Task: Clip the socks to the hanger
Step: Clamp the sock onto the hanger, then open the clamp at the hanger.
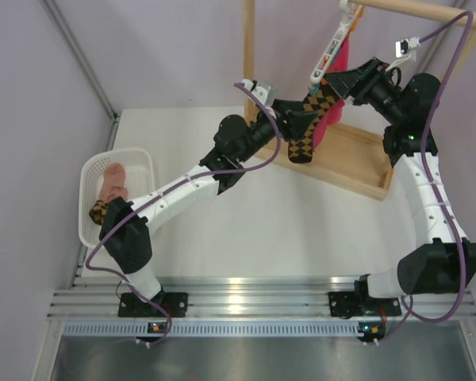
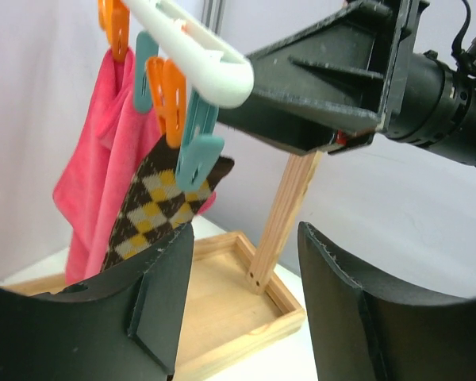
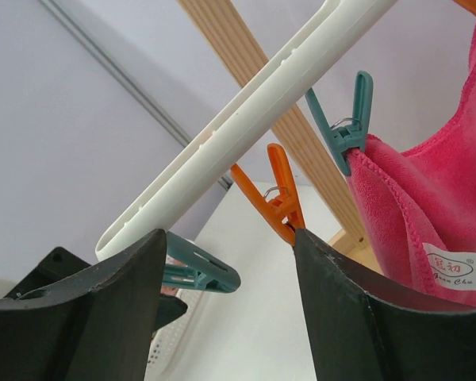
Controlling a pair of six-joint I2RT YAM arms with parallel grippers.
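Left wrist view: left gripper open, empty. Checked sock hangs behind empty teal clip at end of white hanger, just beyond fingers.

Right wrist view: right gripper open beneath hanger bar. Pink cloth clipped alongside.

Top view alone shows second checked sock in white basket, left side of table, well apart from wooden rack.

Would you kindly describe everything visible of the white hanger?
The hanger is a long, thin white plastic bar with a rounded end, hanging tilted by its hook from the wooden rack. Orange and teal clips hang beneath it. One teal clip grips the pink cloth; another, near the lower end, holds nothing. The right arm's open fingers flank that end; contact cannot be told.
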